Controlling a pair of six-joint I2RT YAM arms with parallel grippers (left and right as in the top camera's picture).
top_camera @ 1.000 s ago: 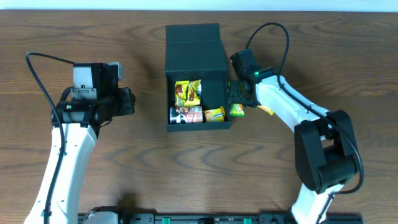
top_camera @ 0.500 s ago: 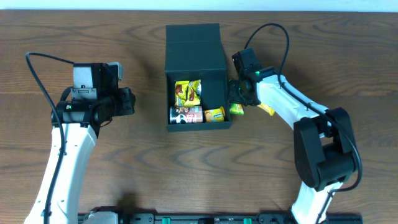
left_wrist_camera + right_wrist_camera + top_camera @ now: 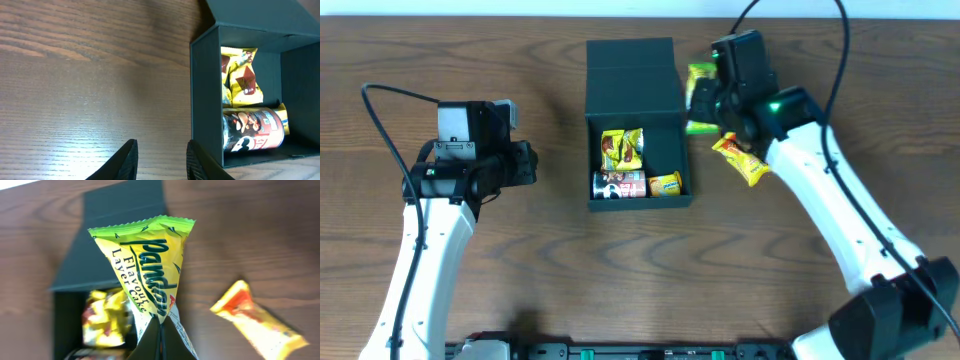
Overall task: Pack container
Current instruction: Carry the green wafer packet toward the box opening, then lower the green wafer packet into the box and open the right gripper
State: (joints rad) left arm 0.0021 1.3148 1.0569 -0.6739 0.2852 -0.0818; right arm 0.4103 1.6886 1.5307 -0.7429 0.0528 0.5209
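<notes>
Midway between the near and far edges, at the left of the brown wooden surface (image 3: pixel 550 285), the left end effector (image 3: pixel 162 161) waits empty, jaws partly apart, aimed at the left wall of the dark teal-green square cardboard container (image 3: pixel 632 85). The news is on the right. The green-and-yellow pandan layer-cake packet (image 3: pixel 145 270), which a second ago lay on the surface against the container's right wall, now hangs in the air. It is pinched at one end in the closed right end effector (image 3: pixel 160 339), which has risen and swung toward the far edge, just beside the lid. The pick looks done; the drop into the box is likely next. An orange-and-yellow snack packet (image 3: pixel 740 160) lies alone on the surface, right of the container.

The container sits mid-surface, toward the far edge, mouth facing up. Its long axis runs near to far: the open compartment is toward the near edge, the hinged flap folded back toward the far edge. Inside lie two yellow wrapped snacks (image 3: pixel 621 148), a small crisp can on its side (image 3: pixel 618 185) and a small yellow packet (image 3: pixel 666 184), with room left along the right wall.
</notes>
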